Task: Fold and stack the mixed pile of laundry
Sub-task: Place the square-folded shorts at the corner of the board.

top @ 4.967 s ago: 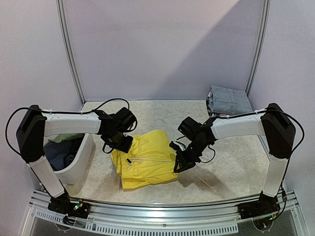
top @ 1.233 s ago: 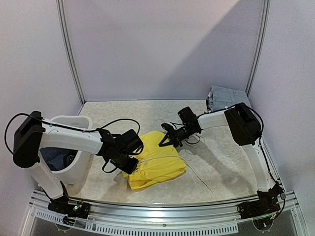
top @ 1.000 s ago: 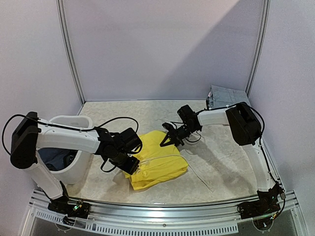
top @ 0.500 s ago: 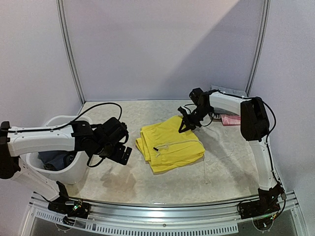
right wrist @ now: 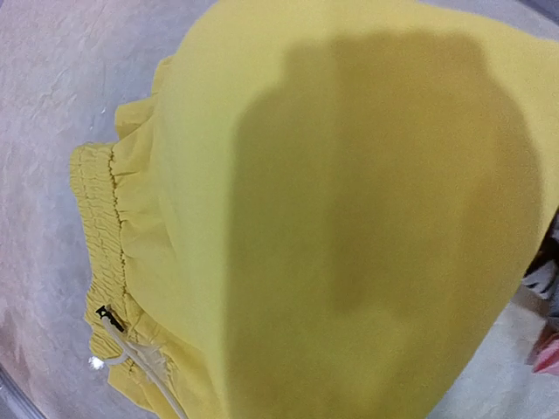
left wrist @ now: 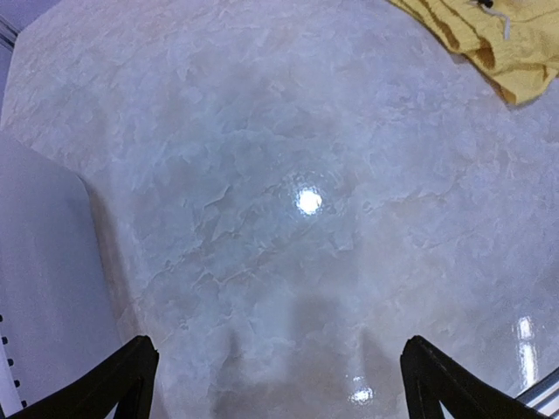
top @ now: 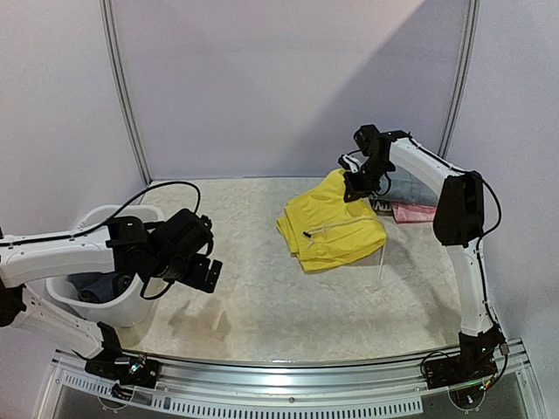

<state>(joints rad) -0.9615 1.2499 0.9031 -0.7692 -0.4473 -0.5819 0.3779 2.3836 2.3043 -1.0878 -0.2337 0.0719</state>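
The bright yellow shorts (top: 332, 231) hang folded above the back right of the table, and my right gripper (top: 351, 189) is shut on their top edge. In the right wrist view the yellow fabric (right wrist: 349, 218) fills the frame and hides the fingers; the elastic waist with its white drawstring (right wrist: 131, 349) shows at lower left. My left gripper (top: 206, 272) hovers open and empty over bare table beside the white tub (top: 140, 301). Its fingertips (left wrist: 122, 384) stand wide apart in the left wrist view, with the shorts (left wrist: 489, 35) at top right. Dark garments (top: 98, 285) lie in the tub.
A folded grey garment (top: 409, 185) and a pink piece (top: 415, 212) lie at the back right corner, just behind the hanging shorts. A white drawstring (top: 382, 262) dangles below the shorts. Walls close in the table on three sides.
My right arm has lifted the yellow shorts and carried them toward the back right corner. My left gripper has opened, let go of them and drawn back left toward the tub.
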